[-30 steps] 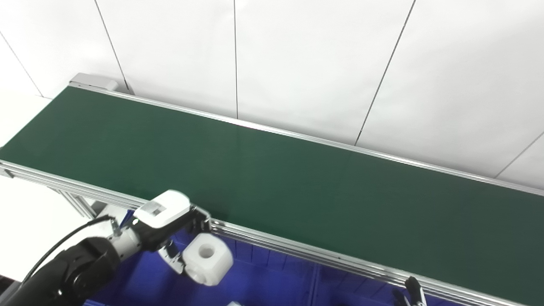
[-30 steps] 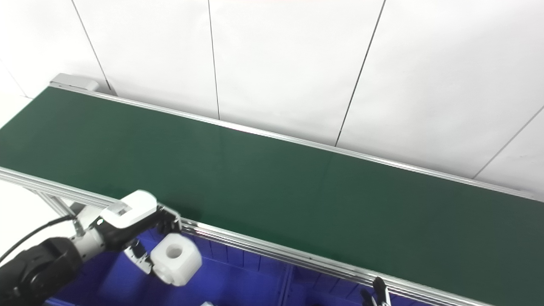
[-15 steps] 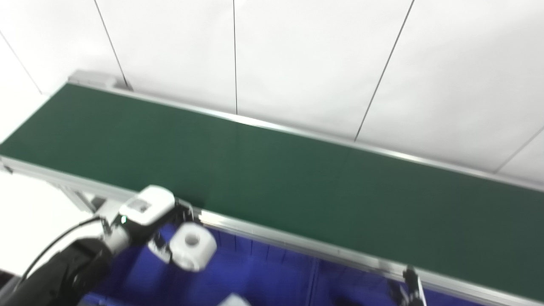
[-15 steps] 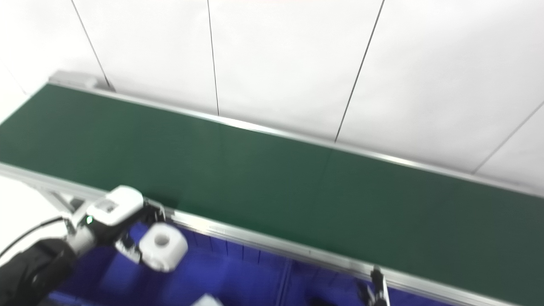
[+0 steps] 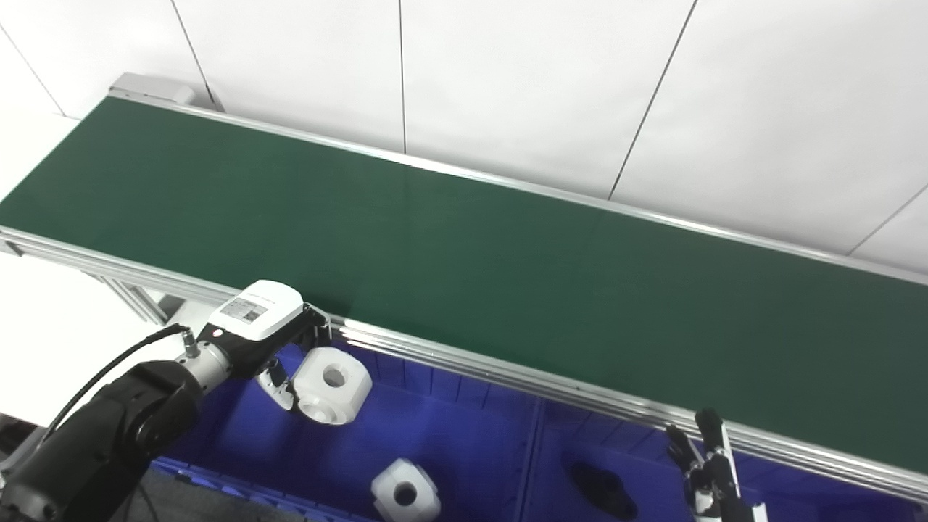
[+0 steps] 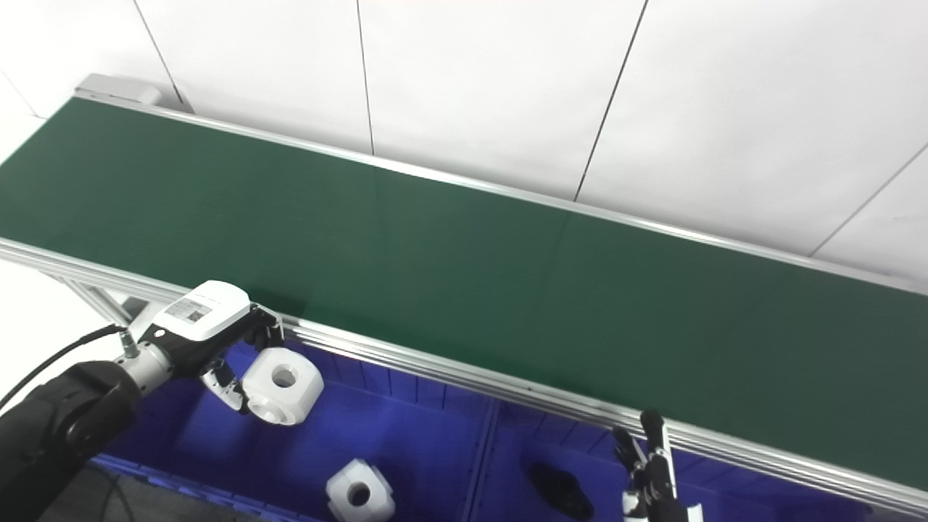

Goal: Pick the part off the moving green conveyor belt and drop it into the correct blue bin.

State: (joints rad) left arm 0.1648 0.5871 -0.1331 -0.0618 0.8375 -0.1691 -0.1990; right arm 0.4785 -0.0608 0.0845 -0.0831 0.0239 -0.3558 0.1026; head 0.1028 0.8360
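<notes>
While the green conveyor belt (image 5: 464,246) runs bare from far left to near right, a white part (image 5: 332,385) with a round hole in its top face is pinched by the left hand (image 5: 279,348) just off the belt's near edge. The part is held in the air above the left blue bin (image 5: 464,442), near the bin's far left corner, and is clear of the aluminium rail (image 5: 507,373) that borders the belt. The fingers (image 5: 274,377) of the left hand are closed against the part's left side, and a white housing with a label is seen on the back of the hand. A second white part (image 5: 405,491) of the same shape lies on the floor of the same bin, nearer and slightly to the right of the held one. A divider wall separates this bin from the right blue bin (image 5: 631,464), where a dark part (image 5: 600,490) lies on the floor. The right hand (image 5: 707,464) is seen only partly at the near right, its dark fingers pointed up toward the rail; nothing is held by it, and its fingers are spread apart.
</notes>
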